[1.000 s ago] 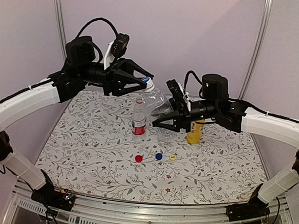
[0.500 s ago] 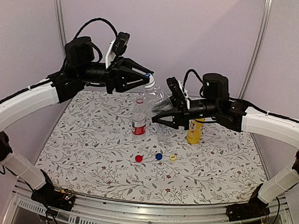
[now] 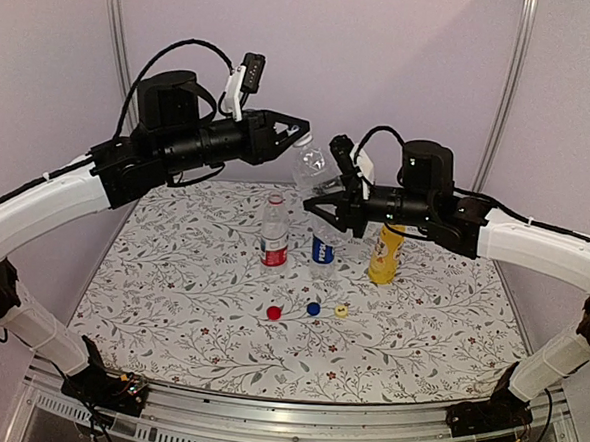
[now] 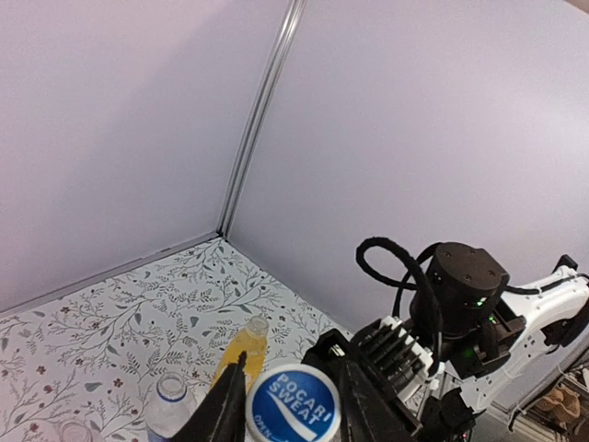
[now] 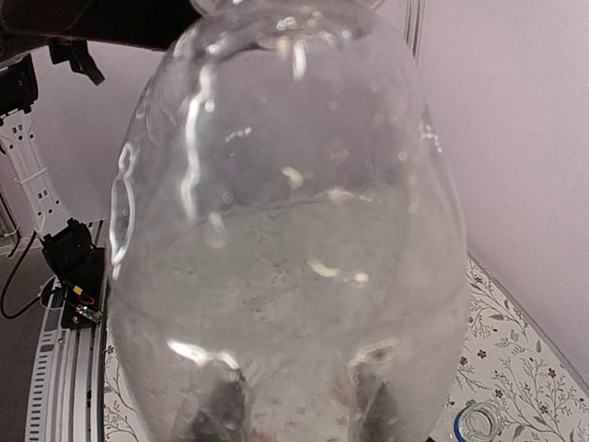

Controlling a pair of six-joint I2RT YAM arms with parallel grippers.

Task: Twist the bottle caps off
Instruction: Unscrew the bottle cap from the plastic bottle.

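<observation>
My right gripper (image 3: 328, 198) is shut on the plain clear bottle (image 3: 311, 168) and holds it in the air, neck tilted to the left. My left gripper (image 3: 300, 137) is shut on its blue-and-white cap (image 4: 293, 402). In the right wrist view the bottle (image 5: 285, 230) fills the frame, with dark fingers (image 5: 221, 407) showing through it. On the mat stand the red-white label bottle (image 3: 274, 236), the blue label bottle (image 3: 323, 246) and the yellow bottle (image 3: 384, 253), whose mouths are open where they show.
Red (image 3: 274, 312), blue (image 3: 313, 308) and yellow (image 3: 341, 310) caps lie loose on the floral mat (image 3: 170, 304) in front of the bottles. Purple walls with metal posts (image 3: 114, 30) close in the back and sides.
My left gripper has closed on the cap. Both arms have shifted the clear bottle, which uncovers the blue label bottle behind it.
</observation>
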